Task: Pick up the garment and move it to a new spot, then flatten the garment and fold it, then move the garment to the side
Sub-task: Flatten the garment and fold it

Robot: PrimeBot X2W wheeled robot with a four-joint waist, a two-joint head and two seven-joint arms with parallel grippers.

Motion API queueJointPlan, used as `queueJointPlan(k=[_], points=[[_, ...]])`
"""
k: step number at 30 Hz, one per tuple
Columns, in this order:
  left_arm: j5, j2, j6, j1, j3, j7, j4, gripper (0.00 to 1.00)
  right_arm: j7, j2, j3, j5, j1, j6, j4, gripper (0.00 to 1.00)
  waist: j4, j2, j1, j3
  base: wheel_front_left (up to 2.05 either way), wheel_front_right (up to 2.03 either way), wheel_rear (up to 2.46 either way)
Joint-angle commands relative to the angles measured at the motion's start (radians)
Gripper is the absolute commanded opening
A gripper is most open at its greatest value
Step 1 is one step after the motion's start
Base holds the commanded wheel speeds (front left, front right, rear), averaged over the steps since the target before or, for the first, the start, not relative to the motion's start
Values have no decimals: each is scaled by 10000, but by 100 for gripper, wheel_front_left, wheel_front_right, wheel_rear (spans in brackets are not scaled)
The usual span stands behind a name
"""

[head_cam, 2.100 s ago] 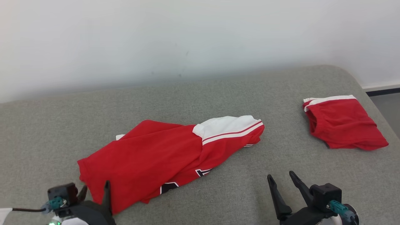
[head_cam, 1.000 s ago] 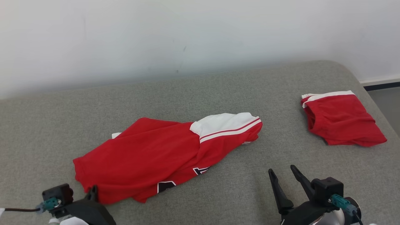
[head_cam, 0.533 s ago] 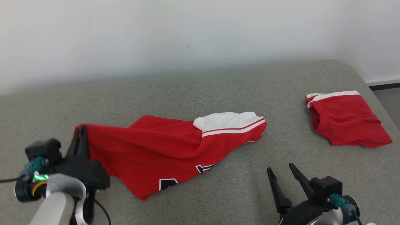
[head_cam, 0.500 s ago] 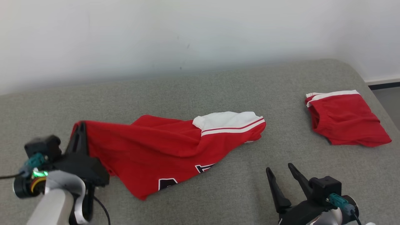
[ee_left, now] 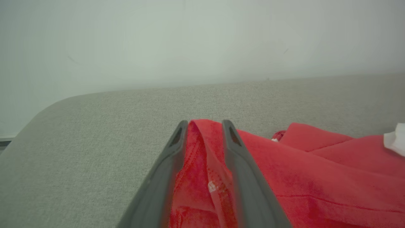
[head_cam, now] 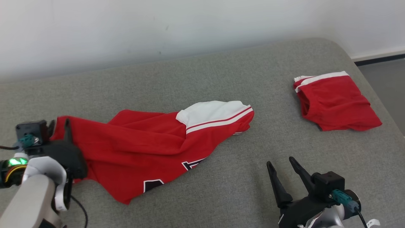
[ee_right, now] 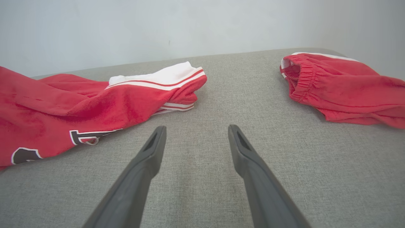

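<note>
Bare cushion (head_cam: 272, 126) lies open between garment (head_cam: 142, 148) and shorts (head_cam: 338, 104); the wall (head_cam: 190, 22) closes the far side.

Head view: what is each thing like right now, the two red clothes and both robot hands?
red jersey: rumpled, not flat, mostly lying on the grey cushion.
left gripper: opening at the jersey's left end.
right gripper: open, holding nothing.
red shorts: loosely folded, lying far right, apart from the jersey.
</note>
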Motion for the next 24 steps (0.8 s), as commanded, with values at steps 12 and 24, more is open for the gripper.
queueJointPlan(k=[12,24], points=[[-378,-55,28,676,145,-317,357,100,0,-51,-152,-133,85,-26,45,100,506,-1,-1,-65,0,0,0],[560,-171,688,1076,-1390,1929,-816,100,119,-86,87,14,290,-26,-35,100,501,-1,-1,-403,0,0,0]])
